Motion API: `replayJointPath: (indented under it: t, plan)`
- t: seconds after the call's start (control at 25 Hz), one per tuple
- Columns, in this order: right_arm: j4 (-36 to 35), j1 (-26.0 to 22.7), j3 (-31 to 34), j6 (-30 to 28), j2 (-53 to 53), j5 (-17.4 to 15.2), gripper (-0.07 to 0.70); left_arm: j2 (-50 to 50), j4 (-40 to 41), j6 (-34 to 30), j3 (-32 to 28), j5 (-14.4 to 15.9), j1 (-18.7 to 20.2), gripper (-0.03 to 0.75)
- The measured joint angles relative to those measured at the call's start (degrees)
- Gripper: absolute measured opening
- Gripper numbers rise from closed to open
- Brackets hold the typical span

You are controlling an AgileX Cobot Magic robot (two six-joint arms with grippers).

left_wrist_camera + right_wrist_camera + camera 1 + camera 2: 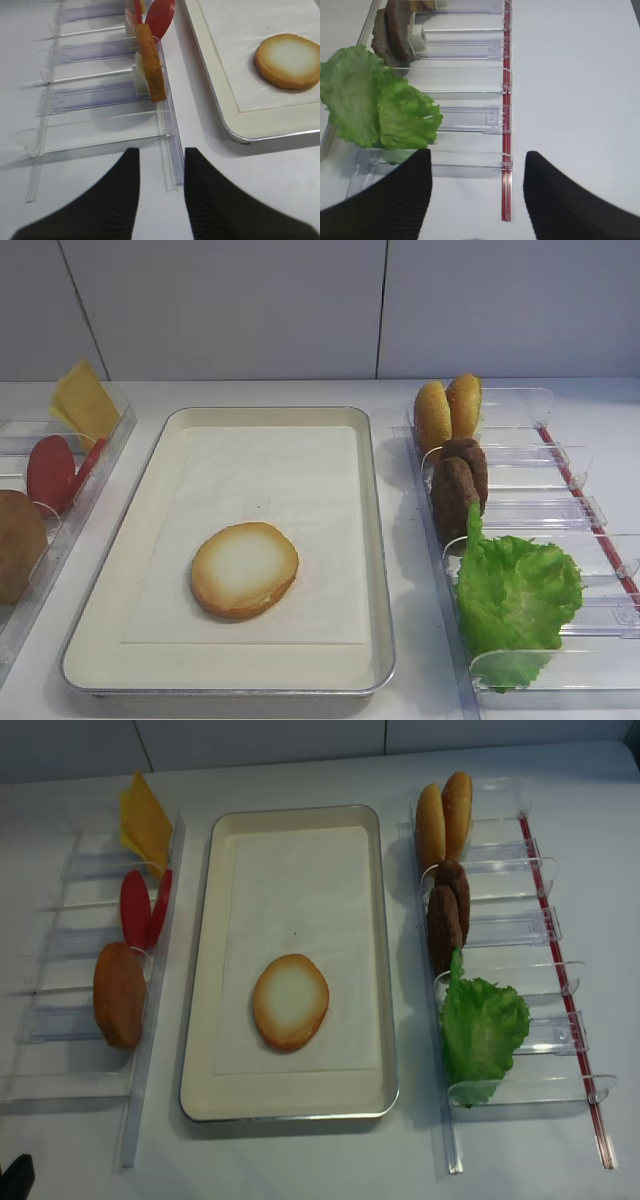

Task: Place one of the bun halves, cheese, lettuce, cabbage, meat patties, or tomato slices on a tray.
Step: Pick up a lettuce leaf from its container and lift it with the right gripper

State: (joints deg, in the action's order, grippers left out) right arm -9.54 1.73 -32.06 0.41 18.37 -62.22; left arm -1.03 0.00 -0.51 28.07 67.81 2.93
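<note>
One bun half (245,568) lies cut face up on the paper-lined tray (380,540). Right of the tray, the lettuce (515,595) stands in a rack slot, behind it the meat patties (458,485) and two more bun halves (447,412). On the left stand the cheese (85,400), tomato slices (52,472) and another bun half (18,545). The cabbage is out of view. My right gripper (478,152) is open and empty, the lettuce (375,100) ahead to its left. My left gripper (161,149) is open and empty, near the tray's corner (240,135).
Clear plastic racks flank the tray, one on the left (60,1020) and one on the right (540,920). A red strip (506,100) runs along the right rack's outer side. A white wall (300,300) closes the back.
</note>
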Motion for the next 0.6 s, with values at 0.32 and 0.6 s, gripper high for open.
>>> replayJointPath:
  t: [0.32, 0.6]
  plan:
    - [-11.87, 0.0, -5.6, -6.67, 18.5, 1.91, 0.416, 0.0, 0.0, 0.0, 0.0, 0.0, 0.0, 0.232]
    - [-14.8, 0.48, -10.26, -7.12, 32.14, 1.95, 0.416, 0.0, 0.0, 0.0, 0.0, 0.0, 0.0, 0.231]
